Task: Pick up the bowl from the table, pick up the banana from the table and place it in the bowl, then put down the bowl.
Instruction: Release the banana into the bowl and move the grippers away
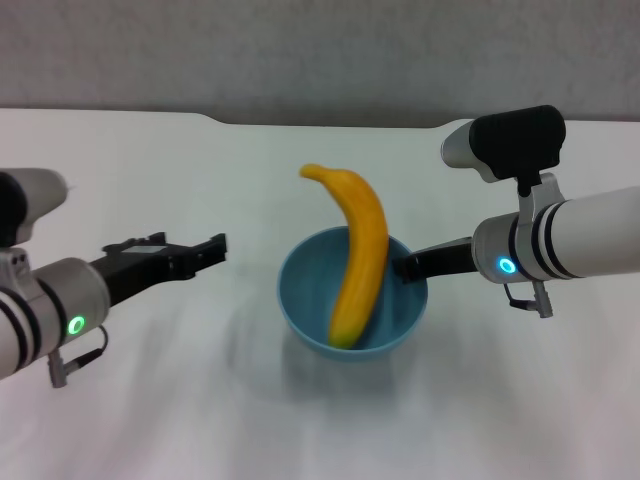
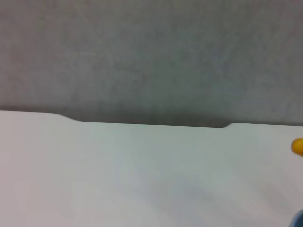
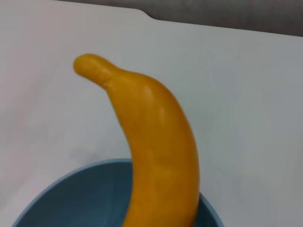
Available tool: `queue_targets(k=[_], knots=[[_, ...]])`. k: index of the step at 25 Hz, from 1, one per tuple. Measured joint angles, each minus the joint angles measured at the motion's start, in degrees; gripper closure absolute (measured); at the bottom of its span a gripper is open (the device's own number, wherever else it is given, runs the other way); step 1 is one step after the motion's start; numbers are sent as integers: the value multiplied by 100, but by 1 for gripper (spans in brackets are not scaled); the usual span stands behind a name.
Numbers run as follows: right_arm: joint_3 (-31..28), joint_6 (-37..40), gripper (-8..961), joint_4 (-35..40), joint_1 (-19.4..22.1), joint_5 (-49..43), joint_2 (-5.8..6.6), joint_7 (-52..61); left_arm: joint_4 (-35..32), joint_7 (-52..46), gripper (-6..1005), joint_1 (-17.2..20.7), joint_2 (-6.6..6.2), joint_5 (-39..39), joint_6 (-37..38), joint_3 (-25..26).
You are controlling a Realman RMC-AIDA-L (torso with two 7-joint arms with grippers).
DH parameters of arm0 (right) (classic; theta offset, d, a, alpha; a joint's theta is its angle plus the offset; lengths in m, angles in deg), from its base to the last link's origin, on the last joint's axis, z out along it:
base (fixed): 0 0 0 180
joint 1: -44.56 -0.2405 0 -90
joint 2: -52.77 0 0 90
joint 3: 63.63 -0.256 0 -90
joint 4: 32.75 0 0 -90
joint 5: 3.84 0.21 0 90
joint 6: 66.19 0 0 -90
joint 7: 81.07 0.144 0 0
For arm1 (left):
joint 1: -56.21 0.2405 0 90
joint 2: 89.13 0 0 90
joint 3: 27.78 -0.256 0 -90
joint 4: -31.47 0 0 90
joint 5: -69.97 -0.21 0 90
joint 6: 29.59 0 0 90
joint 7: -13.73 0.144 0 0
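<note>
The light-blue bowl (image 1: 310, 290) is at the middle of the white table (image 1: 150, 410). The orange-yellow banana (image 1: 365, 240) stands in it, one end on the bowl's bottom, the other leaning out over the far rim. My right gripper (image 1: 405, 266) is shut on the bowl's right rim. My left gripper (image 1: 215, 247) is open and empty, a short way left of the bowl. The right wrist view shows the banana (image 3: 156, 142) rising out of the bowl (image 3: 85, 198). I cannot tell whether the bowl touches the table.
The table's far edge has a shallow notch (image 1: 330, 124) in front of a grey wall. The left wrist view shows the notch (image 2: 151, 124), the banana's end (image 2: 298, 146) and a sliver of the bowl (image 2: 299, 220).
</note>
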Motion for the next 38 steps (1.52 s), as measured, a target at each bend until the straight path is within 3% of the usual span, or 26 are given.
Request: queue_targets(k=[4, 11, 36, 38], knots=[[-3, 97, 909, 136, 19, 481, -4, -395, 5, 38, 100, 90, 0, -1, -3, 77], [32, 322, 908, 660, 37, 557, -3, -560, -115, 93, 100, 151, 2, -2, 22, 123], [173, 493, 906, 741, 51, 554, -21, -592, -155, 95, 101, 146, 0, -1, 31, 198], [220, 542, 840, 734, 72, 565, -21, -592, -155, 95, 101, 156, 0, -1, 42, 198]])
